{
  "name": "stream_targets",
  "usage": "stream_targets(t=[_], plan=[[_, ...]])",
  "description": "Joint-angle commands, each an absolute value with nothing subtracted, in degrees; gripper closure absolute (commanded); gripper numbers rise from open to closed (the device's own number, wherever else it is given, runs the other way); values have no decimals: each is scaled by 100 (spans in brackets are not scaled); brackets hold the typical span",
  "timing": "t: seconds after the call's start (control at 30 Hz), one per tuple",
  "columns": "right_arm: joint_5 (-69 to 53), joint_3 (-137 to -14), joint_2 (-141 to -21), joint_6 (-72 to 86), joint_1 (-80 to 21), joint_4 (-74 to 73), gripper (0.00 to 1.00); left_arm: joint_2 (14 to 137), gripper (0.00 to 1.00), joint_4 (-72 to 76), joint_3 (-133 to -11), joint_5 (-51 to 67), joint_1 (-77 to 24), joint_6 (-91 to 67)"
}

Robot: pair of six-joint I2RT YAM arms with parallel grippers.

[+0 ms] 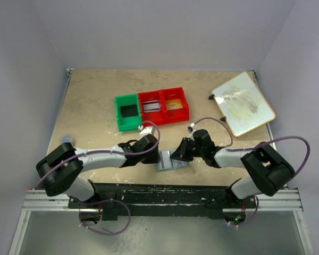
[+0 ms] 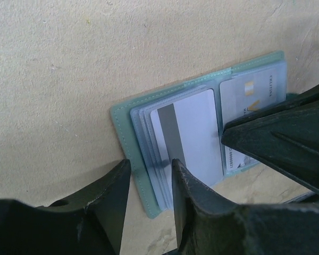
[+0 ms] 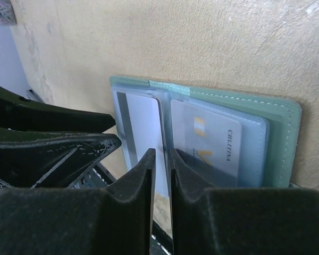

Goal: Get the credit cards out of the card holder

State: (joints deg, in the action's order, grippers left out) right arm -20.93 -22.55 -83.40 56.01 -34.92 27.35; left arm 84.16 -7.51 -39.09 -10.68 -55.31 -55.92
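Note:
The card holder (image 1: 166, 162) lies open on the table near the front edge, between both grippers. Its grey-green cover (image 2: 123, 130) frames clear sleeves. One credit card (image 2: 194, 133), pale with a dark stripe, sits in the left sleeve. Another credit card (image 2: 252, 91), with printing, is in the right sleeve (image 3: 215, 139). My left gripper (image 2: 149, 172) is open, its jaws either side of the holder's left edge. My right gripper (image 3: 162, 156) is at the holder's central fold with only a narrow slit between its jaws. Whether it pinches a sleeve is unclear.
A green bin (image 1: 127, 112) and a red two-compartment bin (image 1: 164, 105) stand behind the holder, something flat lying in each red compartment. A cream board (image 1: 243, 103) lies tilted at the back right. The arms' base rail runs just in front of the holder.

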Motion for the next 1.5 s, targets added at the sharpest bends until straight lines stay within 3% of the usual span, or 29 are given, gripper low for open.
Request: stream_targets(t=[0.0,0.27,0.57,0.77,1.13,1.23,1.47], plan=[[-2413,-2167,-8568,5644,-3498,3345,82,8329,66,-712,-4176,-1067,-5587,-5408],[-2465,-2000,-8820,5919,-3491,3774,83,8445,66,-669,-4373,-956,-5607,-5259],[-2342,-1921,-8640,6068,-3498,3757,77,8441,88,-1061,-4397,-1403,-5699,-5185],[-2456,-1913,-8681,6135,-3498,3936,79,8921,100,-955,-4474,-1238,-5783,-5120],[-2590,-1772,-8906,6359,-3495,4669,84,9210,100,-1016,-4413,-1371,-5946,-5128],[-2627,-1907,-9072,6416,-3506,4617,80,9206,100,-938,-4416,-1329,-6002,-5133],[-2098,-2066,-8765,6235,-3524,3791,100,9168,100,-1024,-4428,-1468,-6055,-5187]])
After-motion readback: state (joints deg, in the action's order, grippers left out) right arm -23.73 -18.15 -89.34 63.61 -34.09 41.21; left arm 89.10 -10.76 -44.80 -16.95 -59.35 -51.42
